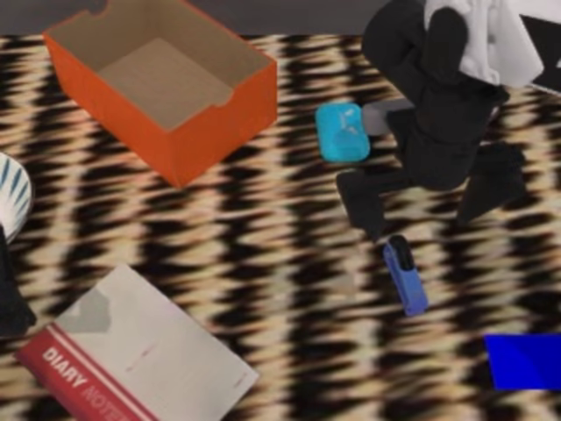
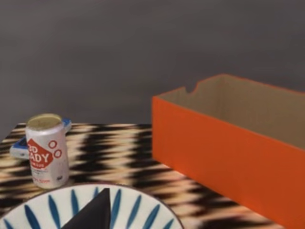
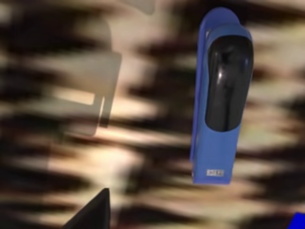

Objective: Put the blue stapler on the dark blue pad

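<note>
The blue stapler (image 1: 405,274) lies flat on the patterned tabletop right of centre, its black upper part towards the far end. The right wrist view shows it lengthwise (image 3: 220,100). My right gripper (image 1: 427,219) hovers just beyond the stapler's far end, open, with nothing between its fingers. One dark fingertip (image 3: 95,214) shows in the right wrist view, apart from the stapler. The dark blue pad (image 1: 524,360) lies flat at the near right edge, to the right of the stapler and nearer; a corner of the pad (image 3: 300,222) also shows. My left arm (image 1: 10,303) is parked at the far left edge, one fingertip (image 2: 95,214) above a plate.
An open orange box (image 1: 166,83) stands at the back left. A cyan rounded object (image 1: 343,132) lies by the right arm. A diary notebook (image 1: 131,355) lies front left. A striped plate (image 1: 13,197) and a can (image 2: 46,150) sit at the left.
</note>
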### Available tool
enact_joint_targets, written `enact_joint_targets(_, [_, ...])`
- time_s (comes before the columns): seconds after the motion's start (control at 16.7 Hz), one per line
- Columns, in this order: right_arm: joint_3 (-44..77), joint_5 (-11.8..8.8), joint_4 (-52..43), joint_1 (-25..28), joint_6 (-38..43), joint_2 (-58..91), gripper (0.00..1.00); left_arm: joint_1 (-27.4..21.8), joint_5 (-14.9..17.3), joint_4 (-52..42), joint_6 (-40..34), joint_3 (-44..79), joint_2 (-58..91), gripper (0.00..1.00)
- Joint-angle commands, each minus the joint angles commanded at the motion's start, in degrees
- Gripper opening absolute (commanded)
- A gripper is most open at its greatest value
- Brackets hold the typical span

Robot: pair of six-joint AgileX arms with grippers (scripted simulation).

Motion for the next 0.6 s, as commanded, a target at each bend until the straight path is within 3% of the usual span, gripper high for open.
enact_joint_targets(0.6, [-13.1, 0.1, 19.7, 0.4, 0.3, 6.6, 1.0, 0.0, 0.0, 0.0, 0.0, 0.0, 0.0, 1.0])
